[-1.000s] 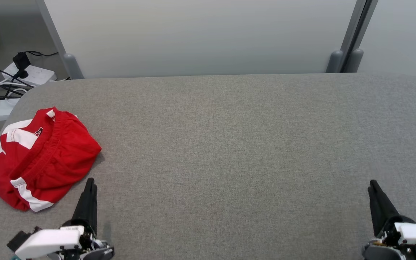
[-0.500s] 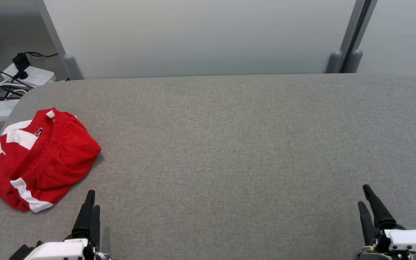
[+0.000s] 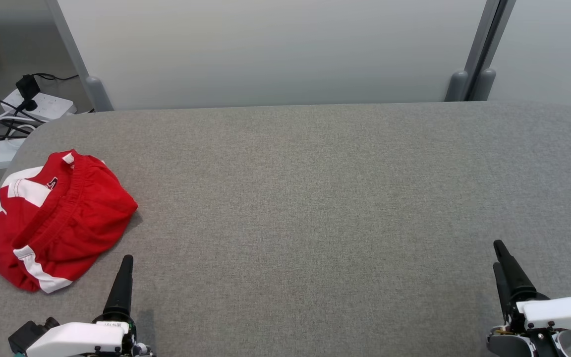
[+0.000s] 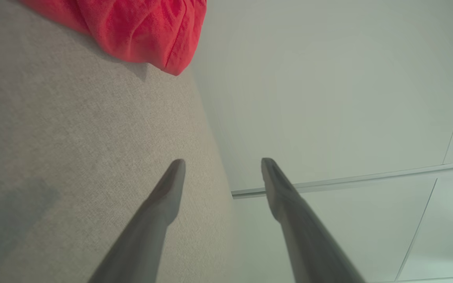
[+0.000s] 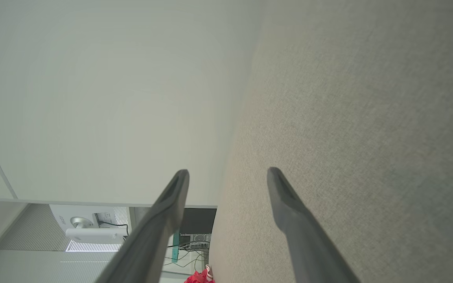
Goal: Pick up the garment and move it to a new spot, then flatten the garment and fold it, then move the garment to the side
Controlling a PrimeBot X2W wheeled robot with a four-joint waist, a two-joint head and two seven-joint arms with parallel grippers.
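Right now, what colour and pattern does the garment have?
The garment is red with white panels and stripes; the head view shows it best.

From the head I look down across the grey fabric-covered table (image 3: 305, 198) to the pale wall panel (image 3: 265, 49). Both wrist cameras sit low, rolled sideways, skimming that tabletop; the left catches the crumpled red garment (image 4: 140, 31) close.

One dark letter, which looks like an A, can be seen on a white part of the red garment (image 3: 75, 218). A small label (image 3: 110, 324) on the left hand (image 3: 126, 262) is too tiny to be read.
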